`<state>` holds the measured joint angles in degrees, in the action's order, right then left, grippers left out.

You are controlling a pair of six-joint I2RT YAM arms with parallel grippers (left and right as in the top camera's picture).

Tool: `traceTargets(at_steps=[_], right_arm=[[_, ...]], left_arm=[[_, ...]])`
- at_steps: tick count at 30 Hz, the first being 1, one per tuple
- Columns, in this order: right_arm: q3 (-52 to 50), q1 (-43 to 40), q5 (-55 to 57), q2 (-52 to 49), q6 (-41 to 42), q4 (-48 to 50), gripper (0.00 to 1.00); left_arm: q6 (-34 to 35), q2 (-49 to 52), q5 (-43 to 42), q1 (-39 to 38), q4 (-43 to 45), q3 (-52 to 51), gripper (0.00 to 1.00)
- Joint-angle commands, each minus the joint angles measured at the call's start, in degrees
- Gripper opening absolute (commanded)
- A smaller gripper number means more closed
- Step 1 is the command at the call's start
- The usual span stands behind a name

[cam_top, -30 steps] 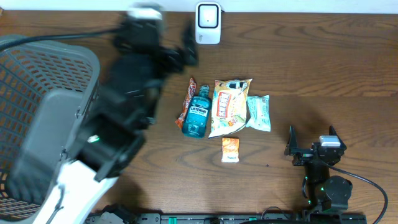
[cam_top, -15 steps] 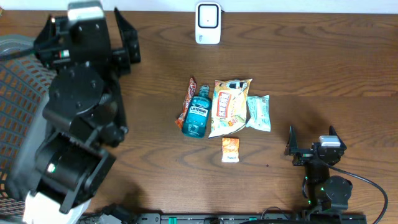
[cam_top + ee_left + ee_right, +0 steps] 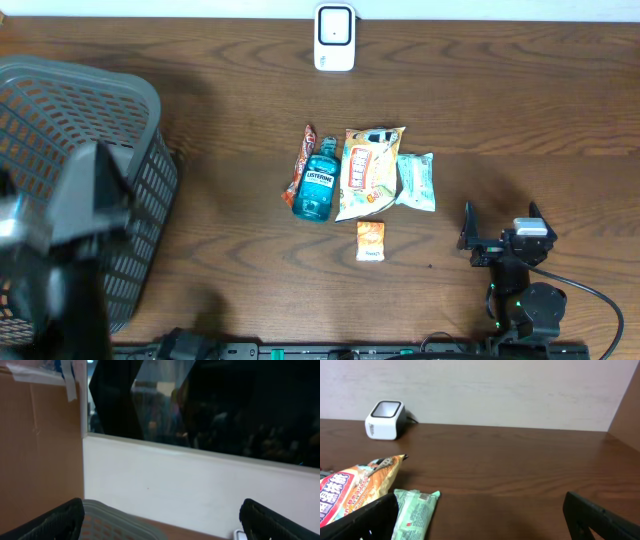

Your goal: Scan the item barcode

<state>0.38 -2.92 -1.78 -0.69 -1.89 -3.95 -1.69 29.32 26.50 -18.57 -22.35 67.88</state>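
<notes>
The white barcode scanner stands at the table's back edge, also seen far left in the right wrist view. The items lie mid-table: a blue mouthwash bottle, a red-orange packet, a chips bag, a green packet and a small orange sachet. My right gripper rests open at the front right, nothing between its fingers, with the green packet just ahead on its left. My left gripper is open and empty, looking over the basket rim toward the wall. The left arm is a blur at the front left.
A grey plastic basket fills the left side of the table, partly covered by the left arm. A brown cardboard box and a dark window stand beyond it. Bare wood lies between the items and the scanner.
The left arm has swung from the back left of the table toward the front left, over the basket, uncovering its far rim. The right arm and the items have not moved.
</notes>
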Motion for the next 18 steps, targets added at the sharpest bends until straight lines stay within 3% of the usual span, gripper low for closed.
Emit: traceTargets(at_steps=[1, 6, 8, 13, 18], right_arm=[[-0.1, 0.2, -2.3, 0.3, 5.0, -0.1, 0.99], [-0.1, 0.2, -4.0, 0.3, 24.7, 0.1, 0.99], [-0.1, 0.2, -4.9, 0.3, 28.8, 0.1, 0.99], [-0.1, 0.2, -18.2, 0.3, 46.2, 1.3, 0.99], [-0.1, 0.2, -24.7, 0.3, 51.8, 1.6, 0.99]], left_arm=[[3.9, -6.8, -9.1, 3.5, -0.8, -2.6, 0.99], [8.7, -14.2, -14.1, 7.8, -2.8, -4.0, 0.99], [9.8, -16.3, -16.6, 9.3, -4.1, -4.0, 0.99], [13.3, -19.1, -23.0, 13.1, -6.1, -4.1, 0.99], [16.0, -21.3, -27.8, 17.7, -6.9, -4.1, 0.98]])
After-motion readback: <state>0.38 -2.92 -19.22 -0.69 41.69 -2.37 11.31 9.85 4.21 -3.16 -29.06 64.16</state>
